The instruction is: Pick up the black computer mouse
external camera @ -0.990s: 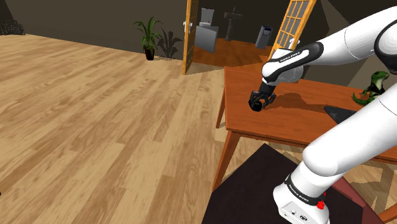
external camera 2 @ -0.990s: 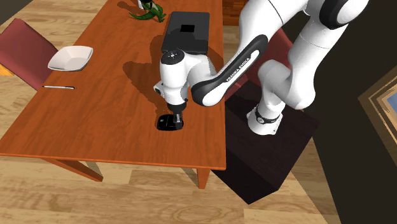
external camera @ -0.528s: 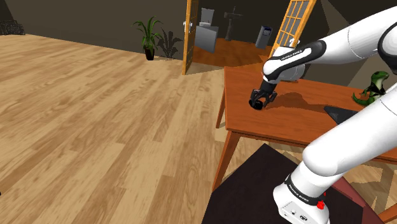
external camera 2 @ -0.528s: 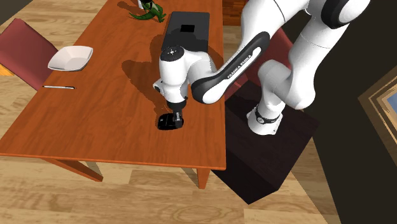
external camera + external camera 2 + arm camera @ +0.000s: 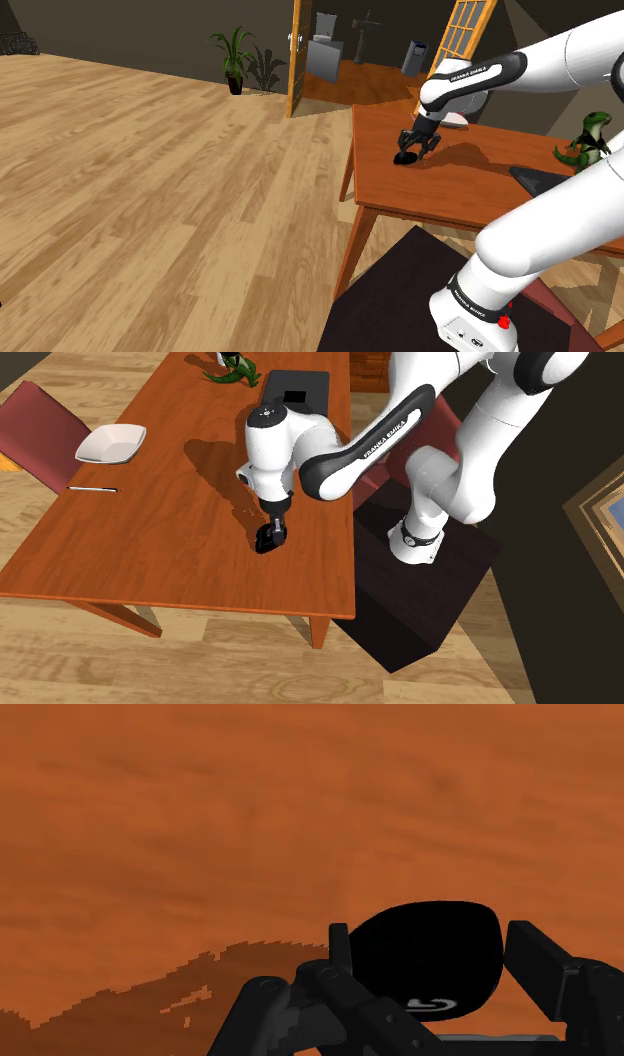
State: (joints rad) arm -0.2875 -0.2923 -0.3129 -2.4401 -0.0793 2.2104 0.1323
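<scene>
The black computer mouse (image 5: 430, 954) is clasped between my gripper's (image 5: 432, 966) two black fingers (image 5: 535, 959), with a small white mark on its near side. In the second exterior view the mouse (image 5: 267, 540) hangs tilted under the gripper (image 5: 273, 531), just above the reddish wooden table (image 5: 150, 542) near the edge facing the stand. In the shoulder view the gripper (image 5: 411, 150) holds the mouse (image 5: 406, 159) over the table's (image 5: 470, 190) left end.
On the table are a white bowl (image 5: 110, 442), a thin stick (image 5: 92, 488), a black laptop (image 5: 292, 400) and a green dinosaur figure (image 5: 232, 367). A red chair (image 5: 35, 427) stands at the far side. An open door (image 5: 296, 60) lies beyond the table.
The gripper has risen and swung a little away from the stand. The mouse, flat on the table before, has come up with it and now hangs tilted.
</scene>
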